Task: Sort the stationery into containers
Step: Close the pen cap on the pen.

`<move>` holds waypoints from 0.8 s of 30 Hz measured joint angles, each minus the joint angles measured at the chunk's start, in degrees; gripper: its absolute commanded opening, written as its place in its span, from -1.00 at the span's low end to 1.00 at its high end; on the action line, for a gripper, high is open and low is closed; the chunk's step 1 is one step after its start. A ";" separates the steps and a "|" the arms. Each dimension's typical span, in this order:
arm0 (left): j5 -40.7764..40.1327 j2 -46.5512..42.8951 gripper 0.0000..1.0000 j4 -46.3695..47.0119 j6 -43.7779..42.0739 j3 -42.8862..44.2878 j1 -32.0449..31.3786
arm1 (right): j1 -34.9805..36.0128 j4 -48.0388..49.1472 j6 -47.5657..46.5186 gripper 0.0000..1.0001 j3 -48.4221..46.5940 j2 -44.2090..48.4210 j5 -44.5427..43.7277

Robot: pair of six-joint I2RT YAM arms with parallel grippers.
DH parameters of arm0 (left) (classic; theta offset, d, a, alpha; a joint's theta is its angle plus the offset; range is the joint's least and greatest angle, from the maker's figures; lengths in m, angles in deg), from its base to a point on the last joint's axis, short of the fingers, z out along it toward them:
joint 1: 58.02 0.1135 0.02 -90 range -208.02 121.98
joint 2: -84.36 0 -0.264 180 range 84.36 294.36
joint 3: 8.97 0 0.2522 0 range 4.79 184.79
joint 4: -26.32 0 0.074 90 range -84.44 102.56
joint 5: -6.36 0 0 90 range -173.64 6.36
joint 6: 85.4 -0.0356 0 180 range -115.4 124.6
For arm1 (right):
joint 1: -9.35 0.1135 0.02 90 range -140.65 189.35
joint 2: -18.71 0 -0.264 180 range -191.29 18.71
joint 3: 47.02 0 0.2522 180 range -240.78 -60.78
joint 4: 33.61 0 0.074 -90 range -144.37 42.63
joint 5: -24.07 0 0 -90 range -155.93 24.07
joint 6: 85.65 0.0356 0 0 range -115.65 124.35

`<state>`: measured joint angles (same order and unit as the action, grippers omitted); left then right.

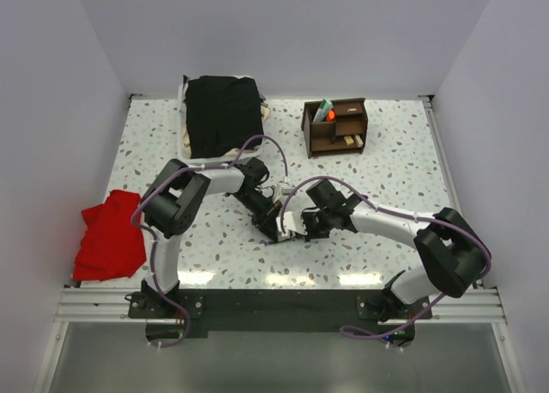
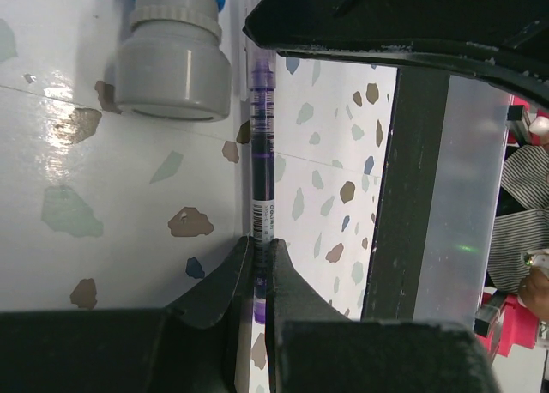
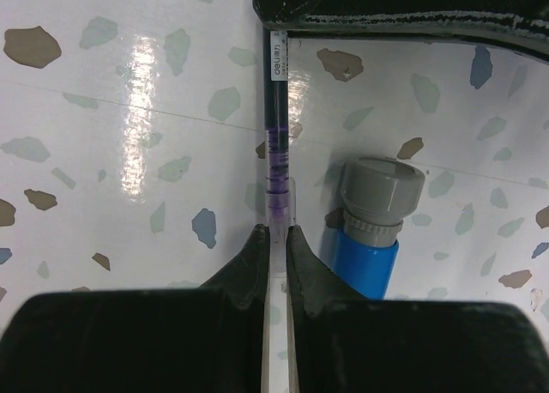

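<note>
Speckled table [image 1: 403,183], frame centre: the left gripper [image 2: 260,254] and right gripper [image 3: 274,238] each clench one end of a thin purple-inked pen [image 2: 262,153], beside a blue grey-capped tube [image 3: 371,226]; the wooden organiser [image 1: 334,129] stands upper right.

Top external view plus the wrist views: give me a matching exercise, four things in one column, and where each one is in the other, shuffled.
Things
1. crumpled red cloth
2. folded black cloth
3. dark brown wooden desk organiser
4. thin pen with purple ink

Places
A. far side of the table, right of centre
B. pinched at its ends by the left hand and the right hand
C. table's left edge, near side
D. far side, left of centre

Pairs: 1-C, 2-D, 3-A, 4-B
</note>
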<state>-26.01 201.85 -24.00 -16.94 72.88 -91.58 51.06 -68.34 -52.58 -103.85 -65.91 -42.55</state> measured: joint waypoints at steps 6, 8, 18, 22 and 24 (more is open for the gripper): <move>-0.20 0.24 -1.00 -0.52 0.09 0.33 0.00 | 0.90 -0.33 0.33 -1.00 -0.09 -0.20 -1.01; -0.33 0.24 -1.00 -0.52 0.20 0.35 0.00 | 1.16 -0.37 0.35 -1.00 -0.11 -0.22 -1.42; -4.72 -3.41 -0.24 1.57 1.09 -1.70 -0.74 | 2.78 0.17 1.84 -1.00 -1.03 -0.55 -0.20; -12.94 -8.46 -0.22 4.74 1.07 -3.67 -1.29 | 3.23 0.44 2.19 -1.00 -1.11 -0.55 0.09; -16.50 -9.97 -0.17 6.16 1.05 -4.37 -1.22 | 3.23 0.50 2.54 -1.00 -1.11 -0.55 0.07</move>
<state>-42.52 191.88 -17.83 -15.89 68.51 -92.80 54.30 -67.84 -50.04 -104.96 -66.46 -42.49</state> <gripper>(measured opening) 0.384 0.059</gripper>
